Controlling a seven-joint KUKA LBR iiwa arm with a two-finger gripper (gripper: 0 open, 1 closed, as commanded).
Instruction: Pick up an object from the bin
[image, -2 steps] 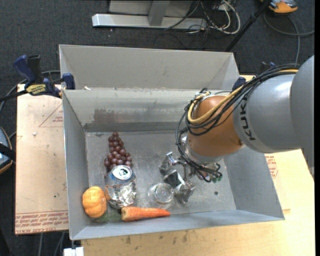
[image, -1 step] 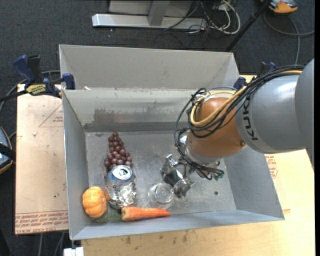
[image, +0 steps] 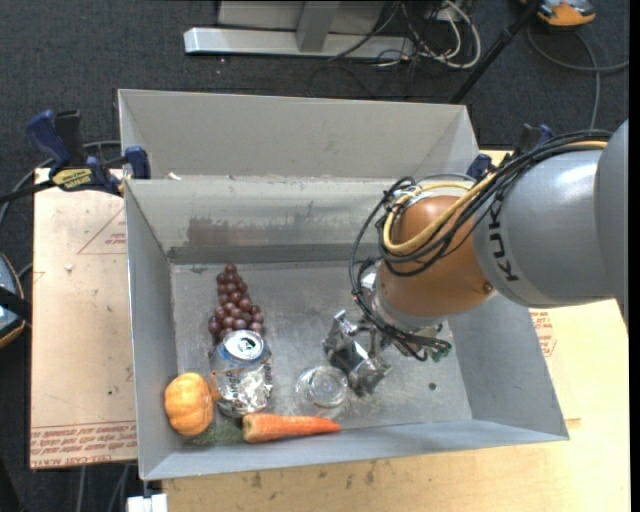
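Transparent small round cup (image: 322, 387) lies on the floor of the grey metal bin (image: 150, 300), near the front wall and about in the middle of its width. The metal tool (image: 357, 358) of the silver arm (image: 560, 230) hangs low over the floor, just beside this cup at its upper right side; I cannot tell if they touch. Whether the tool is released or clenched I also cannot tell, because its parts are dark and mixed together. Nothing is seen held in it. Above the tool sits the round orange-brown cover (image: 430, 260) of the wrist, with black cables around it. Left of the cup stands a crushed silver drink can (image: 241, 372). Behind the can lies a bunch of dark purple grapes (image: 235, 305). A small orange pumpkin (image: 189, 403) is in the front left corner, and a long orange carrot (image: 290, 428) lies along the front wall, just below the cup.
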